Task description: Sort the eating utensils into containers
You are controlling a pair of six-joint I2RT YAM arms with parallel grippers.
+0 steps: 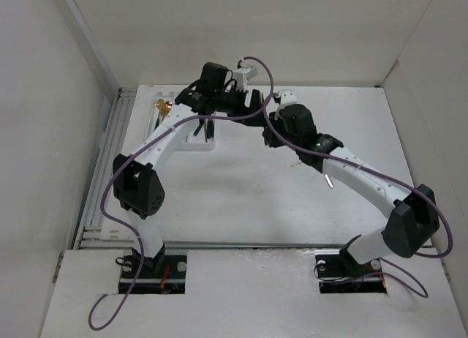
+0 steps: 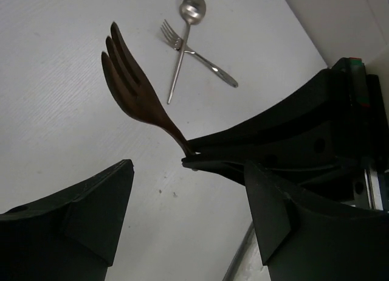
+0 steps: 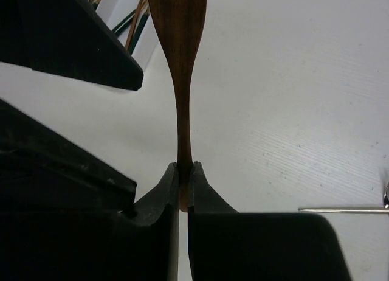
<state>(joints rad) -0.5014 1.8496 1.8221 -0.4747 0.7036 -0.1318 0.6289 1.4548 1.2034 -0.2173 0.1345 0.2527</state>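
Right wrist | right claw [image 3: 184, 171] clamps wooden fork [image 3: 181, 62]; left claw [image 2: 188, 190] released | silver spoon [image 2: 176, 74] nearby

- We hold our left tool [image 2: 188, 166] wide open.
- Our right tool [image 3: 184, 169] pinches a brown fork [image 3: 180, 31] tight.
- Both our arms bend inward, with the tools close together.
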